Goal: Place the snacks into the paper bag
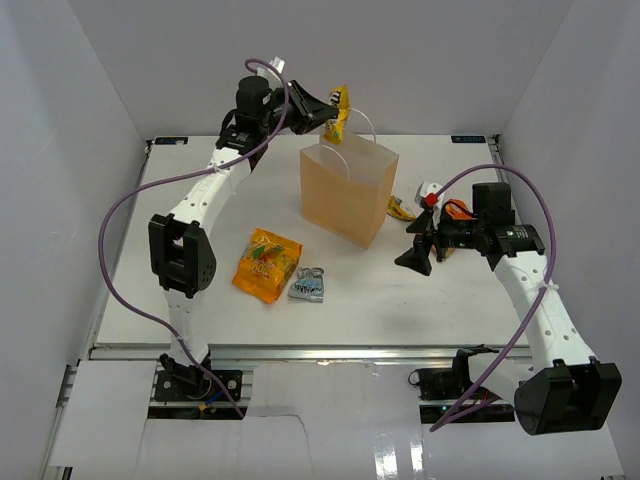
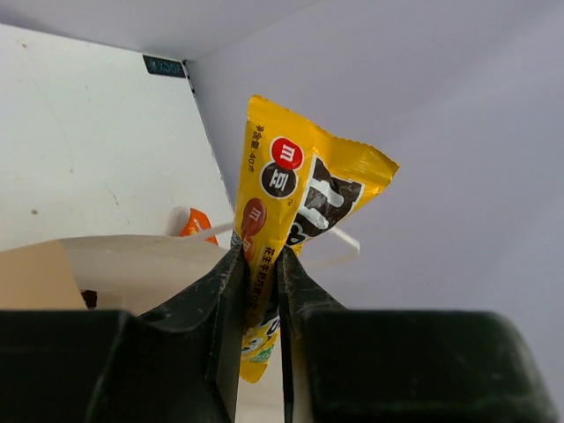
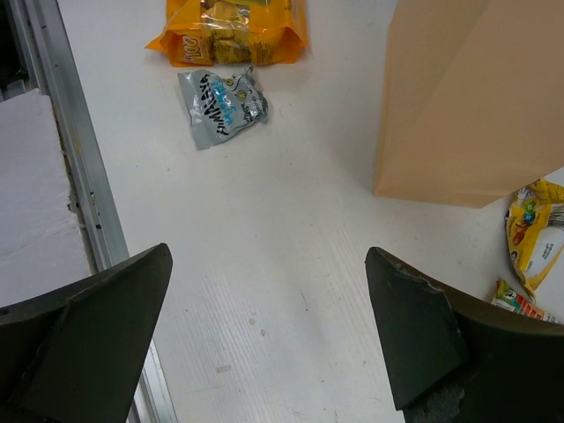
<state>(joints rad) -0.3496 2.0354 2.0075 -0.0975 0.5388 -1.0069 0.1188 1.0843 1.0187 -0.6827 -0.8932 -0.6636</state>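
Note:
The tan paper bag (image 1: 348, 192) stands upright mid-table with its mouth open. My left gripper (image 1: 326, 108) is shut on a yellow packet (image 1: 340, 114) and holds it above the bag's far rim. In the left wrist view the yellow packet (image 2: 291, 198) sticks up between my fingers (image 2: 225, 291), with the bag's rim (image 2: 132, 260) just below. My right gripper (image 1: 416, 256) is open and empty, over the table to the right of the bag. An orange bag (image 1: 268, 263) and a grey-blue pack (image 1: 308, 285) lie left of the paper bag.
More packets lie behind the bag's right side: a yellow one (image 1: 400, 208) and an orange-red one (image 1: 430, 190). The right wrist view shows the orange bag (image 3: 229, 31), the grey-blue pack (image 3: 225, 106), the paper bag's side (image 3: 458, 97) and the table's metal front rail (image 3: 84, 185).

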